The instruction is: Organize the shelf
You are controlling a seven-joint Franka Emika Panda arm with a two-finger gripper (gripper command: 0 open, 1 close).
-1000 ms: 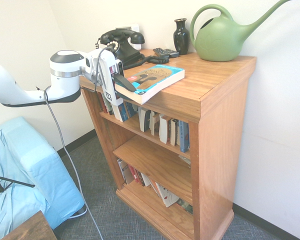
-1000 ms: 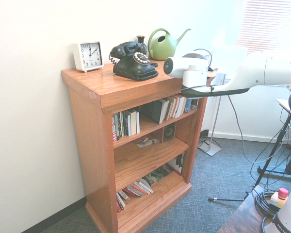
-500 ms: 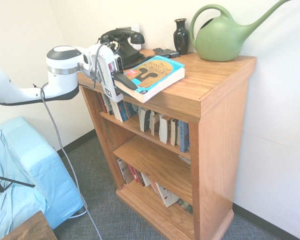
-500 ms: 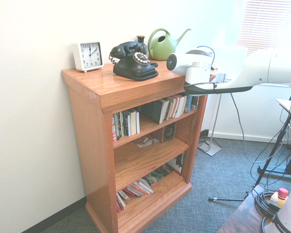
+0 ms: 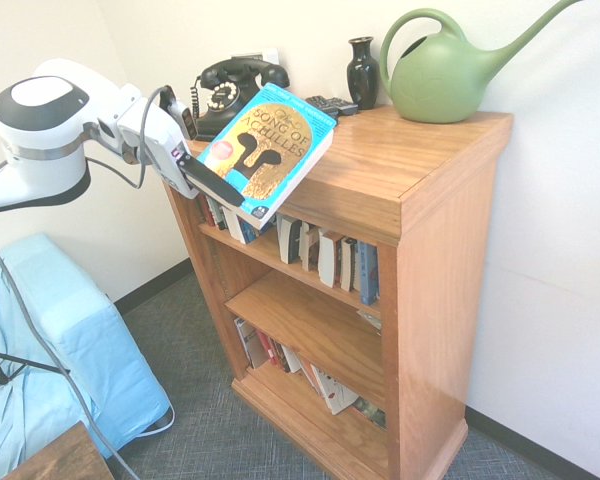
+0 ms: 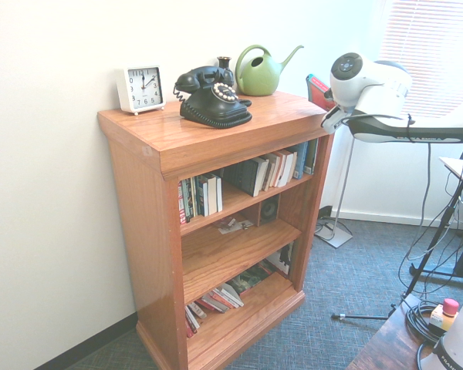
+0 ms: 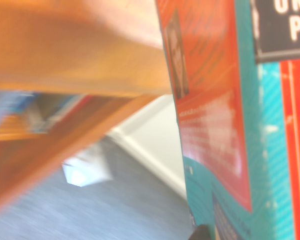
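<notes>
The shelf (image 5: 410, 190) is an orange-brown wooden bookcase with a thick top and rows of paperbacks on its tiers; it also shows in the second exterior view (image 6: 162, 146). My gripper (image 5: 218, 188) is shut on the lower edge of a teal paperback book (image 5: 265, 145) with a gold and black cover. The book is tilted up steeply, lifted off the shelf top at its front left corner. In the second exterior view the book (image 6: 317, 90) shows as a red and teal sliver beside the arm. Its red and teal back cover (image 7: 230, 115) fills the right half of the wrist view.
On the shelf top stand a black rotary phone (image 5: 235, 85), a dark vase (image 5: 362, 70), a green watering can (image 5: 450, 70), a remote (image 5: 330, 103) and a white clock (image 6: 141, 89). A light blue covered seat (image 5: 50, 350) sits left of the shelf.
The gripper closed on the book, then lifted it off the shelf top and tipped it up steeply while the arm drew back and rose.
</notes>
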